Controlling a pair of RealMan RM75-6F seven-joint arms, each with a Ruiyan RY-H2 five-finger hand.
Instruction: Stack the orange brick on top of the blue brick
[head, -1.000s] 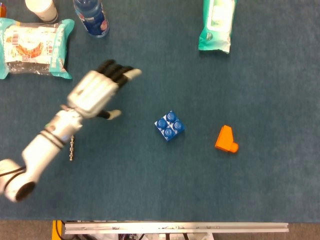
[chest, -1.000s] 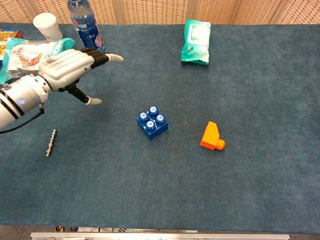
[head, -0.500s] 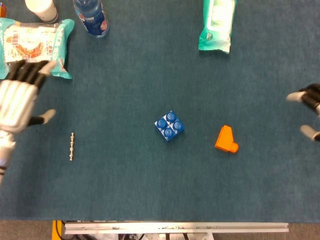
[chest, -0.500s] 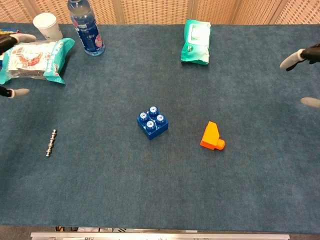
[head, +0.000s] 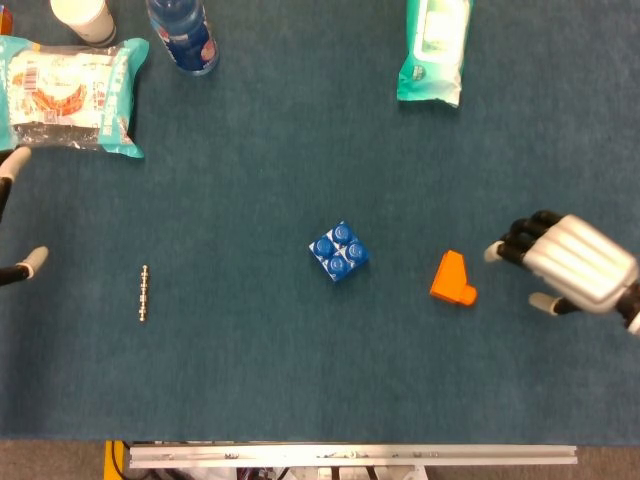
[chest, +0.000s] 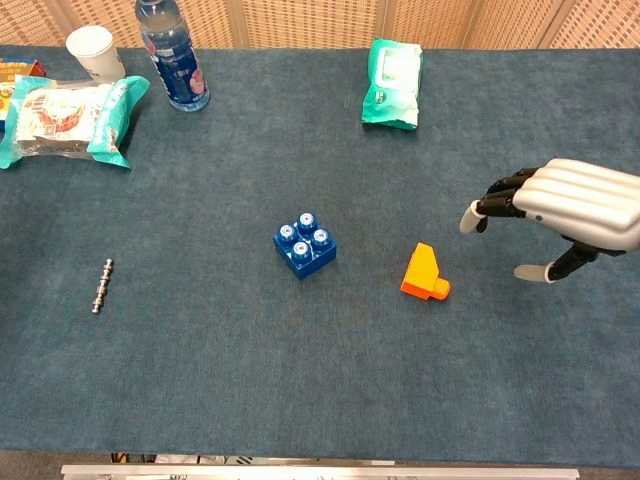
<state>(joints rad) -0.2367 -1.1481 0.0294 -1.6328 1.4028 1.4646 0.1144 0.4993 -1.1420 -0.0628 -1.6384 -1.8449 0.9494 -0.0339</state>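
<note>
The blue brick (head: 339, 251) (chest: 305, 244) sits studs up near the middle of the blue cloth. The orange brick (head: 452, 279) (chest: 424, 273) lies on its side to the right of it, a short way off. My right hand (head: 567, 262) (chest: 565, 206) hovers just right of the orange brick, fingers apart, holding nothing and not touching it. Only the fingertips (head: 12, 170) of my left hand (head: 14, 218) show at the far left edge of the head view, spread and empty; the chest view does not show that hand.
A small metal chain piece (head: 143, 293) (chest: 101, 285) lies at the left. At the back stand a snack bag (head: 70, 95) (chest: 66, 112), a paper cup (head: 82, 17) (chest: 93, 49), a water bottle (head: 183, 34) (chest: 171, 56) and a green wipes pack (head: 434, 50) (chest: 392, 68).
My left hand has pulled back leftward almost out of view. My right hand has come in from the right edge to just beside the orange brick. Neither brick has moved.
</note>
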